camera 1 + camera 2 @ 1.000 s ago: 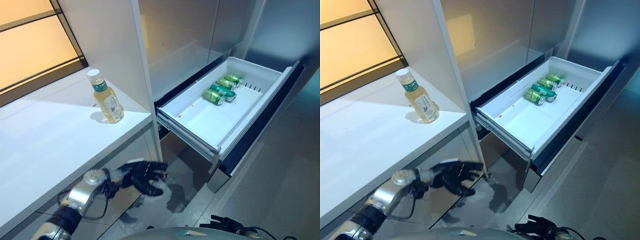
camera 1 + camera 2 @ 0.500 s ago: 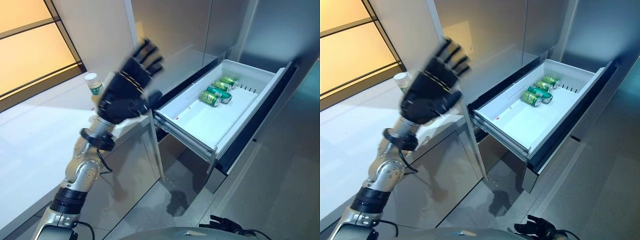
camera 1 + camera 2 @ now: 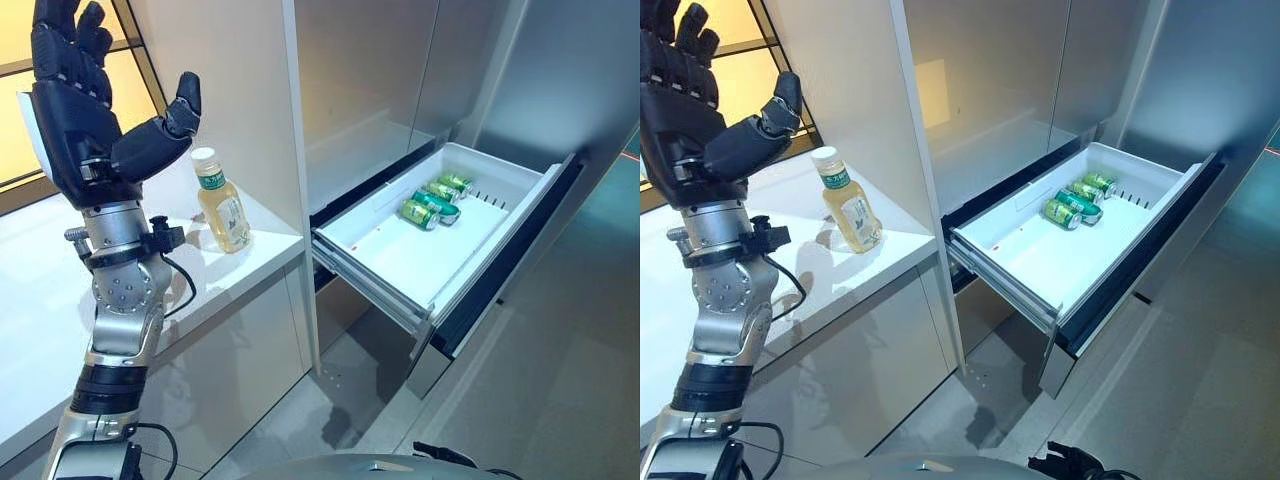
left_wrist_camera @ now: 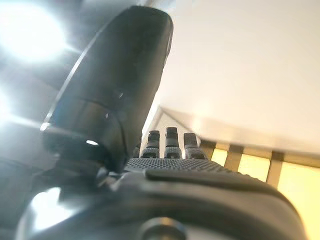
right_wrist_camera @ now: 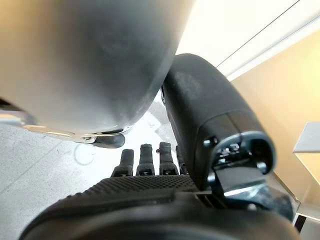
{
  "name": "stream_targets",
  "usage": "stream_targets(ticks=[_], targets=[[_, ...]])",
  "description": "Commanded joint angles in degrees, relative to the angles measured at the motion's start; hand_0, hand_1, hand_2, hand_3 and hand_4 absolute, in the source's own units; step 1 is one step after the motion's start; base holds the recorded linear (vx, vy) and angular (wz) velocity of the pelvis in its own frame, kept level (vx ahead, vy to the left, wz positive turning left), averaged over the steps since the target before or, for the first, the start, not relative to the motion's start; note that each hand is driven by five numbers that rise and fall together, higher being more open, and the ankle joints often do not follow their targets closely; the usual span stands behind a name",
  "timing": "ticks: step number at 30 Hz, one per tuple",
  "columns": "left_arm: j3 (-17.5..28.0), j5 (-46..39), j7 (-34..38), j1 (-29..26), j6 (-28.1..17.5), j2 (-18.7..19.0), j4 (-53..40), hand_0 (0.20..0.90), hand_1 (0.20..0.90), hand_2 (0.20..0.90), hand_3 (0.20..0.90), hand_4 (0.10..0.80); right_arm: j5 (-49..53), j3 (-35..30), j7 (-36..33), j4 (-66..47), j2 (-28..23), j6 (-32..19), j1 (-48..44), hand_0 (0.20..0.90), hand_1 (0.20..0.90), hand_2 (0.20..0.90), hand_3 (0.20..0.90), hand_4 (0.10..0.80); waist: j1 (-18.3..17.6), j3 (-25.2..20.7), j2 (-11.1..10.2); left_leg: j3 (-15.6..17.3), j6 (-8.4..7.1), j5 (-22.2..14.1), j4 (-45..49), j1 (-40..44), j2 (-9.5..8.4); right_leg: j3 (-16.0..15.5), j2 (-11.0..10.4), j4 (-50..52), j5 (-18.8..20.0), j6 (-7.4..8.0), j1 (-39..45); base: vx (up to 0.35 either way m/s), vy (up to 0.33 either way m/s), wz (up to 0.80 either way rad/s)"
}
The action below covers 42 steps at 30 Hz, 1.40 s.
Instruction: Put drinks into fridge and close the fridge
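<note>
A bottle of yellow drink (image 3: 222, 205) with a white cap and green label stands upright on the white counter (image 3: 40, 260), near its right end. My left hand (image 3: 75, 120) is raised above the counter to the left of the bottle, apart from it, open and empty, with fingers straight up and thumb (image 3: 165, 125) spread; it also shows in the left wrist view (image 4: 200, 200). The white fridge drawer (image 3: 385, 245) is pulled out, with green cans (image 3: 432, 198) lying at its back. My right hand (image 5: 140, 200) shows in the right wrist view, open and empty.
A tall white panel (image 3: 240, 90) rises at the counter's right end, between the bottle and the fridge. The drawer's dark front (image 3: 510, 250) juts out over the grey floor (image 3: 560, 380). A lit amber window (image 3: 740, 60) lies behind the counter.
My left hand has swung up from below the counter's edge to high above the counter, left of the bottle. The camera has shifted slightly; bottle and drawer stay put.
</note>
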Motion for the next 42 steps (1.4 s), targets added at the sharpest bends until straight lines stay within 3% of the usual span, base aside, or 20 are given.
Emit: stream_targets(ticks=[1, 10, 18, 42], targets=[[1.30, 1.76, 1.27, -8.67, 0.58, 3.73, 1.98, 0.900, 0.900, 0.900, 0.900, 0.800, -1.66, 3.30, 1.24, 1.38, 0.66, 0.14, -0.90, 0.900, 0.900, 0.900, 0.900, 0.800, -0.21, -0.14, -0.15, 0.00, 4.10, -8.24, 2.33, 0.09, -4.37, 0.89, 1.47, 7.58, -7.15, 1.69, -3.02, 0.000, 0.000, 0.00], [-1.56, -2.44, -3.04, -7.49, 3.97, 2.15, 6.23, 0.900, 0.900, 0.900, 0.900, 0.800, -2.09, 2.99, 1.42, 0.89, 0.24, 1.79, -1.83, 0.900, 0.900, 0.900, 0.900, 0.800, -0.27, 0.50, -0.15, 0.23, 4.07, -8.45, 2.90, 0.22, -4.40, 1.07, 1.47, 8.09, -7.25, 1.80, -2.92, 0.000, 0.000, 0.00], [-2.82, -3.88, -6.16, -6.97, 2.23, 1.36, 7.13, 0.900, 0.900, 0.900, 0.900, 0.800, -2.77, 2.18, 1.88, 1.09, -0.33, 2.12, -1.93, 0.900, 0.900, 0.900, 0.900, 0.800, -0.52, 0.73, -0.16, 0.66, 4.07, -8.55, 2.94, 0.36, -4.37, 1.41, 1.57, 8.00, -7.16, 2.00, -2.86, 0.000, 0.000, 0.00], [-4.38, 1.04, -2.31, -6.30, 7.16, 1.61, 14.67, 0.900, 0.900, 0.900, 0.900, 0.800, -3.57, 1.80, 2.26, -1.08, -0.89, 3.37, -0.96, 0.900, 0.900, 0.900, 0.900, 0.800, -1.98, 1.54, -0.21, 2.14, 4.36, -8.90, 3.27, 0.80, -4.46, 2.41, 1.64, 8.47, -7.08, 2.50, -3.05, 0.004, 0.001, 0.00]])
